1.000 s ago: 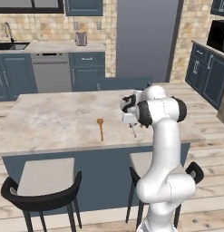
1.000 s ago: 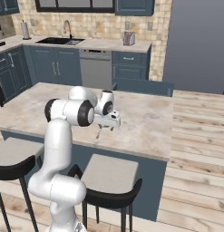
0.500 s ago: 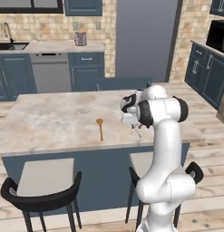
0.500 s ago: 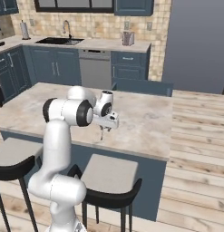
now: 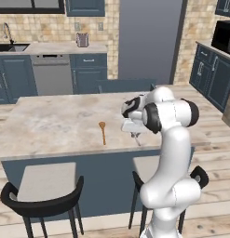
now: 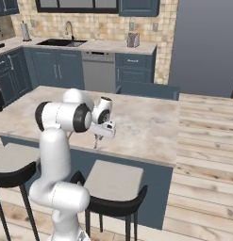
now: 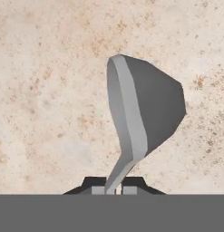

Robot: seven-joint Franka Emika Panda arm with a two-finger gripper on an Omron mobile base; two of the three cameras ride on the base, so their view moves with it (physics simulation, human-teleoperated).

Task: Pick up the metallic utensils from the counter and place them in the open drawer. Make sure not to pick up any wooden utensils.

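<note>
My gripper (image 7: pixel 114 188) is shut on the thin stem of a grey metal utensil (image 7: pixel 149 108), whose broad end points away from the hand over the beige marbled counter (image 7: pixel 45 68). In the left base view the gripper (image 5: pixel 135 135) points down at the counter (image 5: pixel 56 121) near its front edge, the metal utensil (image 5: pixel 138 141) just below it. The right base view shows the gripper (image 6: pixel 97 138) low over the counter (image 6: pixel 146 124). The orange-brown wooden spoon (image 5: pixel 103 132) lies to the gripper's left, apart from it. A wide dark blue open drawer (image 5: pixel 125 85) juts out past the counter's far edge.
Two stools (image 5: pixel 46 183) (image 6: pixel 113 186) stand under the counter's front edge, on either side of my base. Wall cabinets with a sink (image 6: pixel 61 42) and a dishwasher (image 5: pixel 52 76) line the back. A tall grey fridge (image 5: pixel 146 37) stands behind the counter.
The jaws have closed from wide open onto the metal utensil. The arm has moved the gripper nearer the counter's front edge.
</note>
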